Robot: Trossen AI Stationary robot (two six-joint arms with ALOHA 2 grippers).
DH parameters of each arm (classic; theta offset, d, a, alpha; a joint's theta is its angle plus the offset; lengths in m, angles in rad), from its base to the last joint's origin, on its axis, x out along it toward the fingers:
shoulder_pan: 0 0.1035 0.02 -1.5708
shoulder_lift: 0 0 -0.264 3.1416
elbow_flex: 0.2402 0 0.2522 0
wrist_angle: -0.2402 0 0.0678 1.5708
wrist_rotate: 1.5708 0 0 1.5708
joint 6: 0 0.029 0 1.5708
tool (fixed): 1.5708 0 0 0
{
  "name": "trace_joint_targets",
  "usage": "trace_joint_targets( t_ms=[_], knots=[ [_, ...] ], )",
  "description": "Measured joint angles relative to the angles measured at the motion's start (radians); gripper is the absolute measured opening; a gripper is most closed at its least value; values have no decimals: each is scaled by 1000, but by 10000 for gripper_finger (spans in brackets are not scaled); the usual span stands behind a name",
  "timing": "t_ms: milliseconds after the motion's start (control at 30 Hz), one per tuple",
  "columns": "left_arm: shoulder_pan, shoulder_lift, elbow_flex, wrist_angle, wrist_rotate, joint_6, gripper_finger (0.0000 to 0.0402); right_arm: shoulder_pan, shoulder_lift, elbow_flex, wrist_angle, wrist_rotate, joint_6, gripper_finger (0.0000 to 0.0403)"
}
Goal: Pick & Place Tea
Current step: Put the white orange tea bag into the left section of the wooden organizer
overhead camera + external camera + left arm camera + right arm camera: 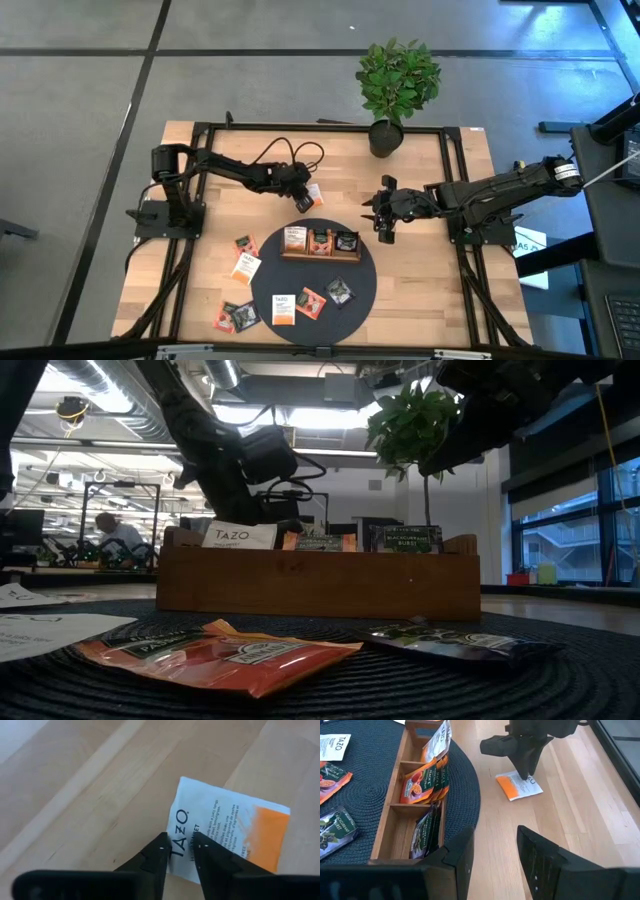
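A pale wooden table is seen beneath both grippers, edged by a black frame; a round dark woven mat is laid on it, just forward of the left gripper and the right gripper; a brown wooden compartment tray is set on the mat's far part, between the two grippers and slightly forward of them; a potted plant is stood beyond the right gripper, at the far edge; a person is glimpsed in the room behind.

Woven dark mat, wooden tray

- Tray sits on round mat, sachets standing in it.
- Loose sachets lie on the mat.
- Plant stands at the table's far edge.
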Motion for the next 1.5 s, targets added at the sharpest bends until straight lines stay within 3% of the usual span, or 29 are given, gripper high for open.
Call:
trace_joint_targets(
  t_ms=[367, 700, 867, 967, 1300, 1500],
  knots=[
    [0, -17, -2, 4, 11, 21, 7, 0, 0, 0, 0, 0, -1, 151],
    [-29, -220, -6, -27, 14, 114, 3, 0, 0, 0, 5, 0, -4, 151],
    [-112, -323, -5, -8, 7, 158, 3, 0, 0, 0, 43, 0, -5, 151],
    [-190, -357, -5, 4, -47, 180, 3, 0, 0, 0, 73, 0, -6, 151],
    [-441, -383, -4, -55, -110, 160, 3, 0, 0, 0, 90, 0, 26, 151],
    [-571, -436, -3, -199, -322, 11, 3, 0, 0, 0, 89, 0, 67, 151]
  ],
)
